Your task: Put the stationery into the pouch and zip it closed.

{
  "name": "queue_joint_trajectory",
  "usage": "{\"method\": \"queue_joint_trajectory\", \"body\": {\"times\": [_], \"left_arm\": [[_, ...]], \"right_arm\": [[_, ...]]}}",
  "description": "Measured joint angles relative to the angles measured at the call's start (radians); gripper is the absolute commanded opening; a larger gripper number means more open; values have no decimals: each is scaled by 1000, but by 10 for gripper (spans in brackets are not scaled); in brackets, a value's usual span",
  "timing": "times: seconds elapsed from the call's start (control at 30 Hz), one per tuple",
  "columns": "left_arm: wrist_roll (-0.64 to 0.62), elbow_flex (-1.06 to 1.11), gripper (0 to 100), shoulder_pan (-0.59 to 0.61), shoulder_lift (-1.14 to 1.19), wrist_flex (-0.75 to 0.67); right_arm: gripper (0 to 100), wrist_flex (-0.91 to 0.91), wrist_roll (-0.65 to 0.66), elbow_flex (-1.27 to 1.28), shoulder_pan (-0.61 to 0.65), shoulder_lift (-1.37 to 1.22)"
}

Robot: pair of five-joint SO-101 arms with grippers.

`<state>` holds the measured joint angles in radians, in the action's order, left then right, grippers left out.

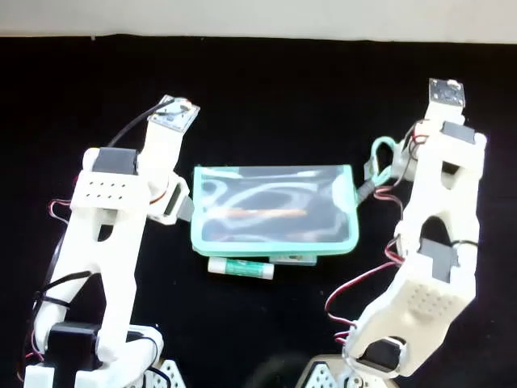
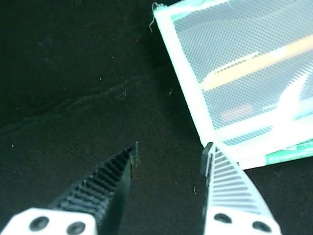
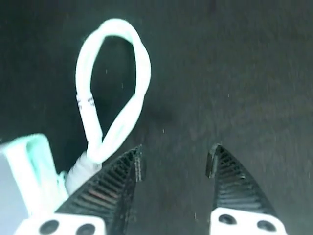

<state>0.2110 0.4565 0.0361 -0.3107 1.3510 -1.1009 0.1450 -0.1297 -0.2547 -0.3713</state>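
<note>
1. The pouch lies flat at the middle of the black table, with a thin orange stick visible through its mesh.
2. A green-and-white tube lies outside, touching the pouch's near edge.
3. The white loop trails from the pouch's right end.
4. The left gripper has its jaws apart, one tip at the pouch's left corner.
5. The right gripper is spread too, just beside the loop.
</note>
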Motion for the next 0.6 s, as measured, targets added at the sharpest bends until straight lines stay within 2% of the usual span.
{"method": "queue_joint_trajectory", "body": {"times": [0.13, 0.3, 0.6], "left_arm": [[0, 0, 245, 0, 0, 0], [0, 0, 245, 0, 0, 0], [0, 0, 243, 0, 3, 0]], "right_arm": [[216, 71, -11, 0, 37, -21], [216, 150, -106, 0, 71, -46], [214, 282, -170, -3, 77, -180]]}}
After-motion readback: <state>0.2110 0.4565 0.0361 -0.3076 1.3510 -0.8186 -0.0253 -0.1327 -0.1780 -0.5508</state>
